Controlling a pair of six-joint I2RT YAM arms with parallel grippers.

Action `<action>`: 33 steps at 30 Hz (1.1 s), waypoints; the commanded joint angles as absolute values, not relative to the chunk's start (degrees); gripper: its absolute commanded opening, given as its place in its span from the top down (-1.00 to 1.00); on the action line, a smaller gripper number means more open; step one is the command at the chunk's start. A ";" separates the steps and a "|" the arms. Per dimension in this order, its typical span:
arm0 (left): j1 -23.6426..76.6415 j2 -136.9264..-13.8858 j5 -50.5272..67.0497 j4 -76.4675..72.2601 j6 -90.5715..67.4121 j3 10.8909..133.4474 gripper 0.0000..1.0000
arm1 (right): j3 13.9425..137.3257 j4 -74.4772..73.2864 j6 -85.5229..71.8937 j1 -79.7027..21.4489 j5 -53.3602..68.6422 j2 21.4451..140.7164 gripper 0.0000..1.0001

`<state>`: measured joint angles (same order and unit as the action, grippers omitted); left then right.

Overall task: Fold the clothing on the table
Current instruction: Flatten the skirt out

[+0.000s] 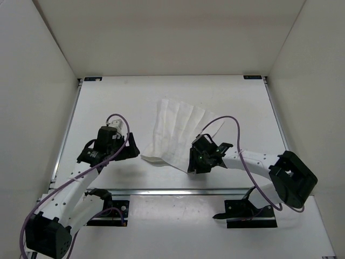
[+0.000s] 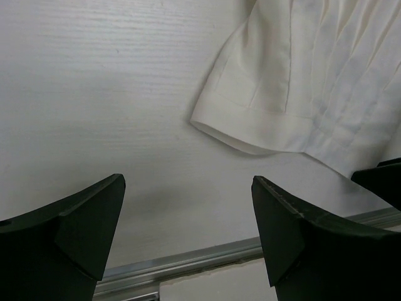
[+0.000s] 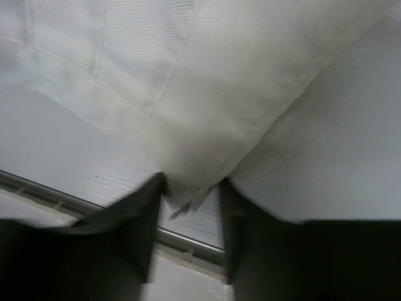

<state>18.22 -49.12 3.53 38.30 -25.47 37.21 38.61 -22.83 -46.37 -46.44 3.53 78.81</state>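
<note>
Low over a white matte worktop point(image 1: 108, 102), right end effector point(image 3: 191, 194) is pinching a corner of thin white creased clothing point(image 1: 178, 129); left end effector point(image 2: 188, 188) is hovering wide open.

The white matte table point(image 1: 108, 102) bears the white clothing point(image 1: 178, 135), creased in parallel lines, lying between the left gripper point(image 1: 135, 150) and the right gripper point(image 1: 193, 162). Its hemmed corner lies just ahead of the left gripper. A metal rail point(image 1: 178, 190) crosses the table behind both grippers.
</note>
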 commanded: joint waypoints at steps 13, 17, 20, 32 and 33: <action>17.32 -53.34 10.89 15.23 -42.34 20.49 -0.86 | 37.35 -21.71 -47.11 -46.23 2.63 77.26 0.98; 17.66 -56.24 11.78 5.21 -49.03 16.36 -0.80 | 36.65 -20.39 -46.76 -46.41 3.25 77.17 1.00; 18.11 -58.44 9.93 0.63 -52.90 14.60 -0.74 | 36.04 -19.96 -46.76 -46.14 3.17 76.64 1.00; 21.44 -69.78 8.70 -10.99 -57.57 15.64 0.70 | 33.40 -19.51 -45.18 -42.81 5.10 71.89 1.00; 22.14 -69.79 8.53 -10.38 -57.92 16.34 0.95 | 33.49 -19.69 -44.57 -42.63 5.10 71.11 1.00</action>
<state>21.23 -69.34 9.30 -7.97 -56.84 15.46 33.82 -20.58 -46.04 -43.31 5.13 73.34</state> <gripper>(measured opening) 0.102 0.078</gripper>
